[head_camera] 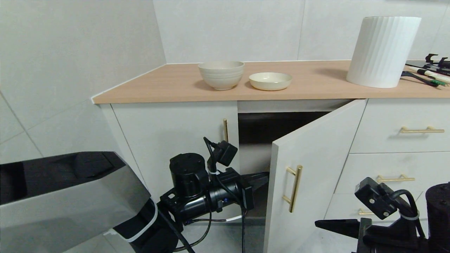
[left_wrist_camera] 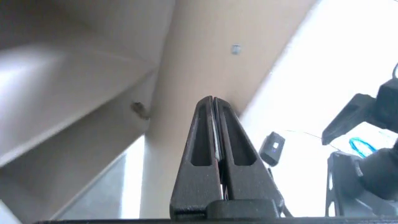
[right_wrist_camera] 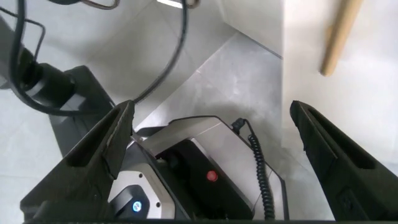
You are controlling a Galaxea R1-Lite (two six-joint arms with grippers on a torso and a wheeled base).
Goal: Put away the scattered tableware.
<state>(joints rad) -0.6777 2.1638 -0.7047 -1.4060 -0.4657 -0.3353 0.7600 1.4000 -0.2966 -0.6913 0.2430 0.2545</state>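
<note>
The bowl (head_camera: 221, 74) and the shallow dish (head_camera: 270, 80) sit side by side on the counter (head_camera: 158, 88), above the half-open cabinet door (head_camera: 316, 154). We judge the door needs swinging wider first, so our left pincer (head_camera: 263, 176), just beside the door's free edge, should push steadily outward. Its wrist view shows it pressed together, which the head view hides. The right pincer (right_wrist_camera: 211, 115), low before the door, is spread and empty.

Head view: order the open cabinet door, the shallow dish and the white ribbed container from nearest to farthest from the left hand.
1. Open cabinet door, just right of the left hand.
2. Shallow dish, on the countertop above it.
3. White ribbed container, far right on the countertop.
</note>
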